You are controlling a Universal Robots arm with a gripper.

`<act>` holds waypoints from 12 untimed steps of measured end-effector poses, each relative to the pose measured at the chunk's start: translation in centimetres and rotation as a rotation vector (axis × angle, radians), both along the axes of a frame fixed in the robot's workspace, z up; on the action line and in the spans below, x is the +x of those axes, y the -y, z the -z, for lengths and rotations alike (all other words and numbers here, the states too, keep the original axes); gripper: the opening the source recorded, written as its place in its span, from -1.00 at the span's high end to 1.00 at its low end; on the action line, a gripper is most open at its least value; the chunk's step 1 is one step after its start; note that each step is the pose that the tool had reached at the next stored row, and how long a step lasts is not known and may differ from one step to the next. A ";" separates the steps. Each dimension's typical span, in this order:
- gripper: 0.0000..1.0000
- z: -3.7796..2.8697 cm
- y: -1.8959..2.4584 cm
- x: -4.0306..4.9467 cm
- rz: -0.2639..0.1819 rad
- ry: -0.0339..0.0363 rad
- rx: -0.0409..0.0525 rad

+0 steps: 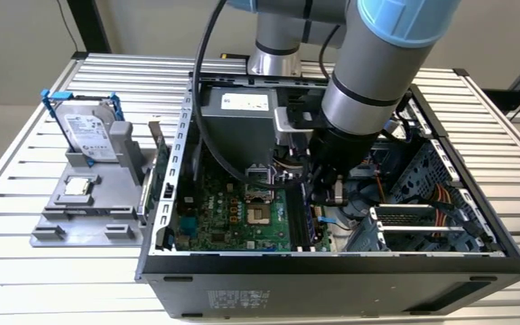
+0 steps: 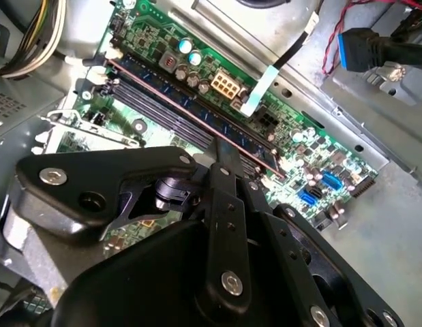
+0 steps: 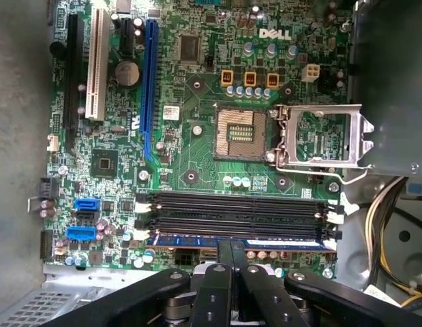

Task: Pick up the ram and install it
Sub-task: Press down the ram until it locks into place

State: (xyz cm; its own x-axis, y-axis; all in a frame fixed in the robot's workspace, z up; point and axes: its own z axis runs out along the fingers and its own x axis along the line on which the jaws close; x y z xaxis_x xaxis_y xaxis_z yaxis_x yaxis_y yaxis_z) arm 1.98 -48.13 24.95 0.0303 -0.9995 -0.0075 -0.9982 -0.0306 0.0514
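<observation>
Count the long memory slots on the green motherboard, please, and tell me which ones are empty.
4, side by side along one board edge. Three long black memory slots are empty; the fourth, nearest the gripper, holds the thin bluish-green ram stick.

Your arm [image 1: 368, 74] wears silver-grey tubes with light-blue joint caps and a black collar band, a black cable [image 1: 204, 101] trailing beside it, and its matte black end effector [image 2: 221, 163] carries silver screw heads.

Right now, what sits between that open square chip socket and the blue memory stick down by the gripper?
In the first wrist view, three empty long black slots lie between the open socket and the ram, which sits in the slot nearest the gripper.
</observation>
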 end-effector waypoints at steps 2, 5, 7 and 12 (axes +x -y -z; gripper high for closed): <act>1.00 0.21 0.12 0.00 0.000 0.0000 -0.0002; 1.00 0.54 0.37 0.01 0.000 0.0000 -0.0008; 1.00 0.77 0.57 0.04 0.000 0.0001 -0.0007; 1.00 1.30 0.99 0.06 0.001 0.0000 -0.0032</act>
State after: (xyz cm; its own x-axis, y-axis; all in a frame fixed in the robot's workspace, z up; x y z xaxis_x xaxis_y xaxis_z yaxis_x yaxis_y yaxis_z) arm 2.04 -49.12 23.64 0.0297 -0.9996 -0.0043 -0.9982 -0.0298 0.0515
